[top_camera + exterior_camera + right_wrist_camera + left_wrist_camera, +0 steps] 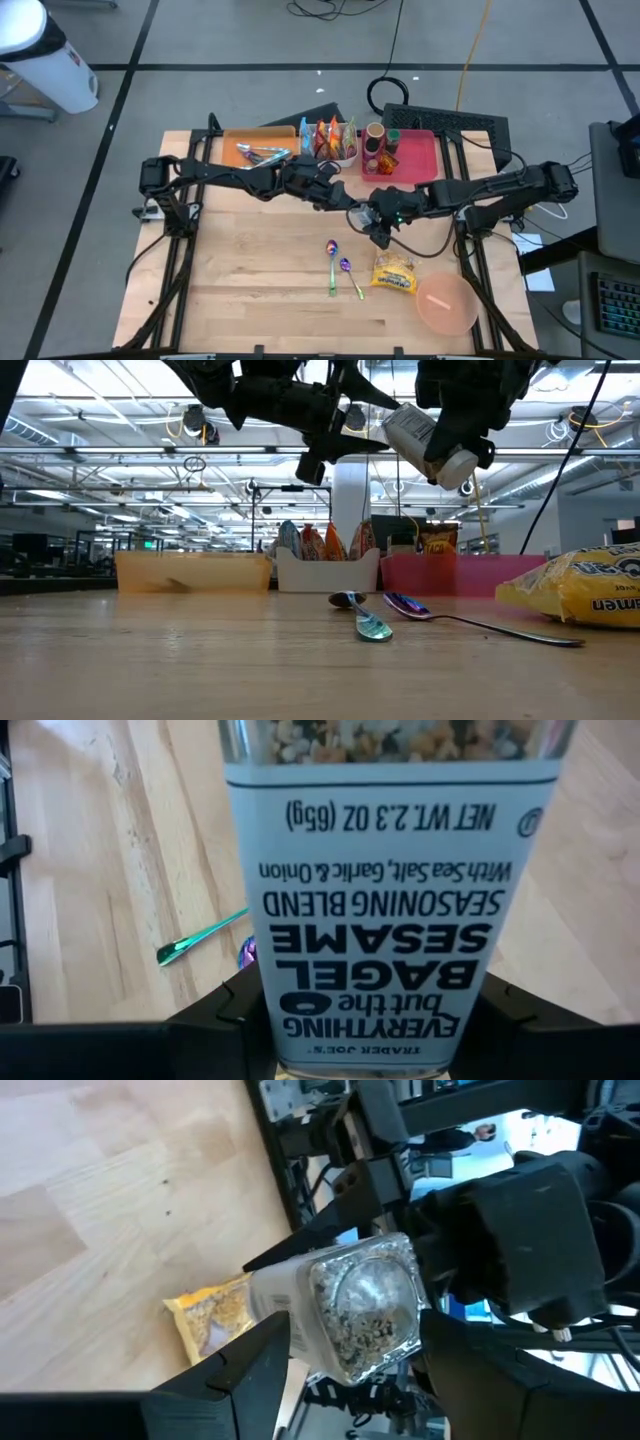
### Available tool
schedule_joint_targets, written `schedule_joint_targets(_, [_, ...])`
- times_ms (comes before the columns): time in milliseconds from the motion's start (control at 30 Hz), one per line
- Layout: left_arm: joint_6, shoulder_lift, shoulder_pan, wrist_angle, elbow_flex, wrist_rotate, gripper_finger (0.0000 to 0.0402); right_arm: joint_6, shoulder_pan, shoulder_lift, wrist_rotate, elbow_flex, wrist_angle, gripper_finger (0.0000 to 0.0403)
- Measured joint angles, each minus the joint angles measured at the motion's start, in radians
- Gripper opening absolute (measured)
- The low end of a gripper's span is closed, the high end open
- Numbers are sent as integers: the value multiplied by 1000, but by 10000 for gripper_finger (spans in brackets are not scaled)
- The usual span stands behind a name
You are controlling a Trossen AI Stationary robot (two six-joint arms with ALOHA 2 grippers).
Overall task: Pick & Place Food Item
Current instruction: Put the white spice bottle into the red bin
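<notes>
Right gripper is clamped on a seasoning jar, its fingers pressed against the jar's two sides, label facing the wrist camera. In the low view the jar hangs tilted in the air, white cap lowest, well above the wooden table. Left gripper sits at the jar's clear base; its fingers flank the glass, but contact cannot be told. Both grippers meet over the table's middle. Below them lie two spoons and a yellow snack bag, with a pink bowl near the front right corner. At the back: orange tray, white packet bin, red tray.
</notes>
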Motion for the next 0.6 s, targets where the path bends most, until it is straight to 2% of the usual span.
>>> schedule_joint_targets(433, [47, 2, 0, 41, -1, -7, 232, -21, 0, -2, -1, 0, 1, 189])
schedule_joint_targets(600, [63, 2, 0, 55, -2, -7, 259, -24, 0, -2, -1, 0, -1, 189])
